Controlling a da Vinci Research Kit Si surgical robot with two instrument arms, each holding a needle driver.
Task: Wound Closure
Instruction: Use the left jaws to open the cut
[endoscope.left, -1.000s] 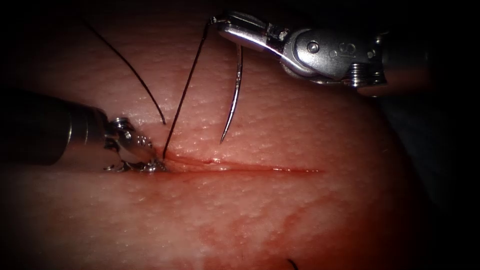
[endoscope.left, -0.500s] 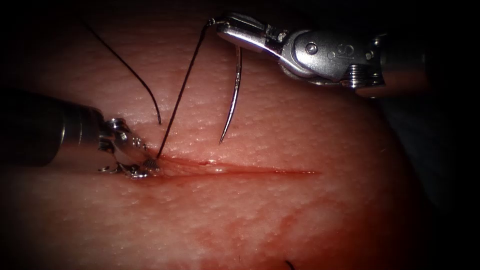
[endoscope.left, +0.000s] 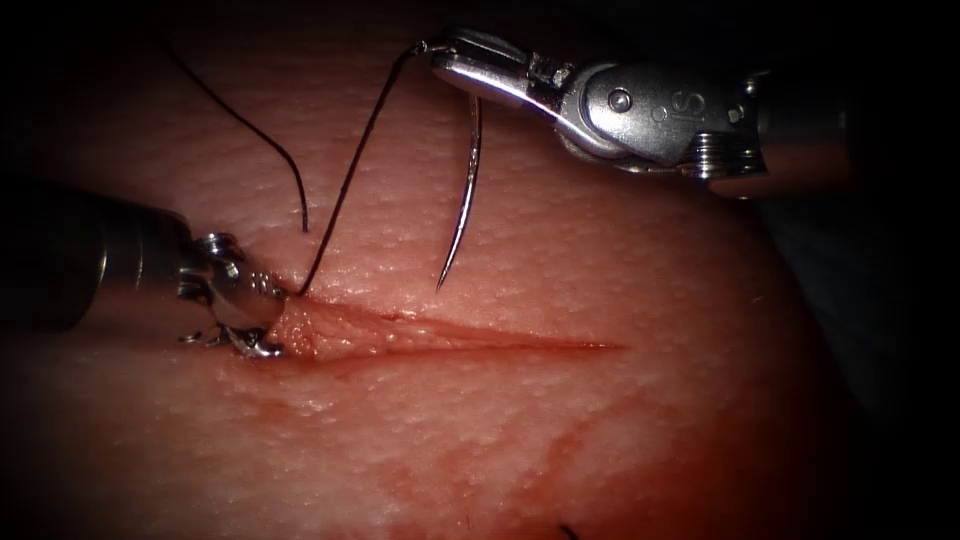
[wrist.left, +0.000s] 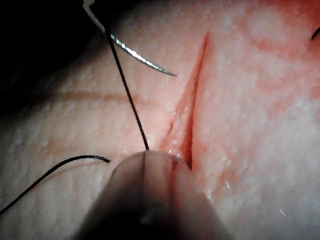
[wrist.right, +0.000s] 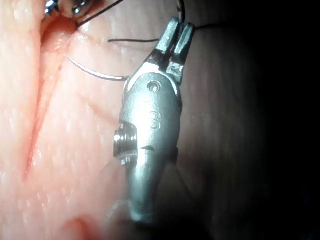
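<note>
The right end effector (endoscope.left: 455, 62), clamped on the curved steel needle (endoscope.left: 462, 205) near its thread end, suspends it clear of the pale tissue (endoscope.left: 600, 270), point toward the red cut (endoscope.left: 480, 340). The left end effector (endoscope.left: 268, 315) spreads its jaws to hold open the cut's left end, beside the dark thread (endoscope.left: 345, 190).

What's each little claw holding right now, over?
Right tool shut on needle near its thread end, needle clear of tissue. Left tool grips nothing, open jaws spreading cut's left end. Thread runs between.
</note>
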